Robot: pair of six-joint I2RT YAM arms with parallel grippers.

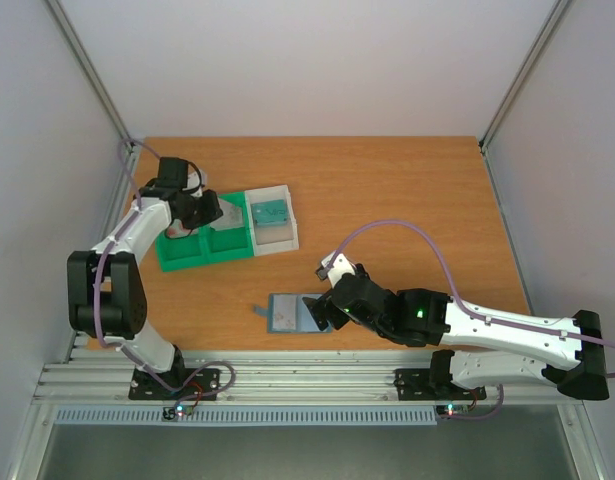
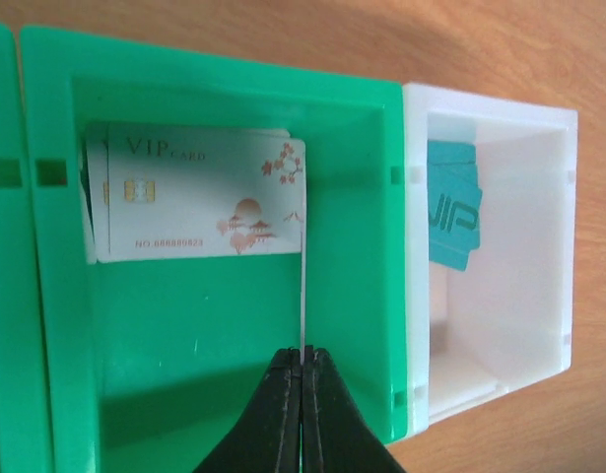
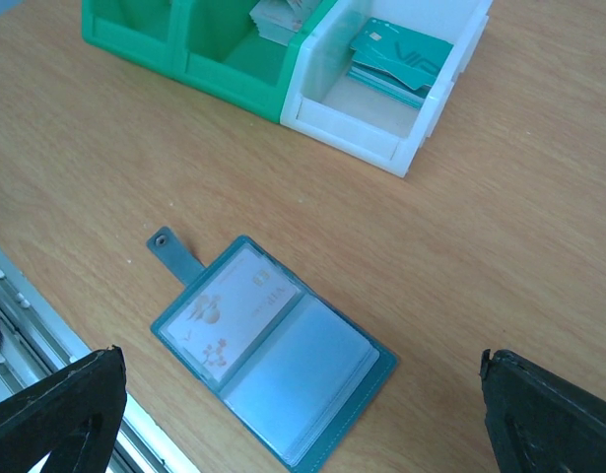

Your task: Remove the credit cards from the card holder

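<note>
Seeing card holder (image 3: 303, 379) lying open and flat on counter (image 3: 500, 246), near the front edge, snap tab sticking out from the middle of one side. Blue-grey cover, two clear pockets: pale floral card (image 3: 229, 310) in one, only bluish plastic showing in the other. Poised over it: right hand (image 3: 303, 414), spread wide, gripping nothing. Over green tray (image 2: 224, 89): left hand (image 2: 303, 367) pinched shut, thin pale strip edge-on at the tips (card or not, can't tell). Other credit cards (image 2: 199, 202) out already: white VIP one in green compartment, teal stack (image 2: 452, 202) in white bin (image 2: 539, 296).
</note>
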